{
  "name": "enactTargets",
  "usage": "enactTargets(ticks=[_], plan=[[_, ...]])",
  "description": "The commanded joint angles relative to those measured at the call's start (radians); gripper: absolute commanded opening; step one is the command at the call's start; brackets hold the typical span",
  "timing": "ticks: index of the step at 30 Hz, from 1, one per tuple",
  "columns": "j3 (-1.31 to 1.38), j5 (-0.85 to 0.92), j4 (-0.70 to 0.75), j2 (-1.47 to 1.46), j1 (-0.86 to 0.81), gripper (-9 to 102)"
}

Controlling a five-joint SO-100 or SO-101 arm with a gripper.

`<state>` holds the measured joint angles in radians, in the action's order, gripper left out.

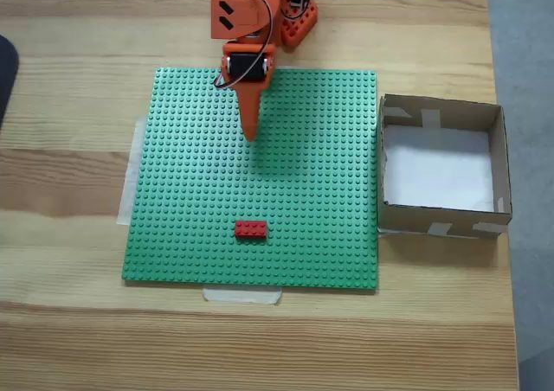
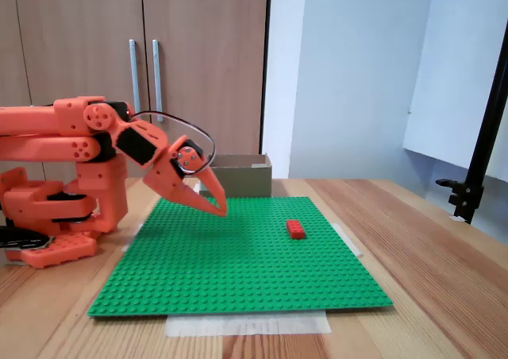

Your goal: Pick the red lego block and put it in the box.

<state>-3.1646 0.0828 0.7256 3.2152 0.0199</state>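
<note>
Your orange arm is reaching from the far edge of the tabletop out over the green studded plate. In a fixed view from above, the end effector is pointing toward the near side of the plate; in the side fixed view the end effector is tilting downward with its tip just above the plate surface. The two fingers are lying together in both fixed views, with nothing between them.

The red lego block is lying flat on the plate, near the plate's front edge in the view from above and well apart from the end effector. In the side fixed view the red lego block is sitting to the right of the fingertip.

The box is standing on the tabletop just beside the plate's right edge in the view from above, showing its white bottom. In the side fixed view the box is standing behind the plate. Pale tape strips are sticking out from under the plate's edges.
</note>
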Motion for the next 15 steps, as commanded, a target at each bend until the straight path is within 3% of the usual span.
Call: enactTargets(ticks=[1,15], plan=[[-0.031,-0.003,-0.011,0.008,0.008,-1],[-0.031,-0.009,-0.011,0.008,0.000,-1]])
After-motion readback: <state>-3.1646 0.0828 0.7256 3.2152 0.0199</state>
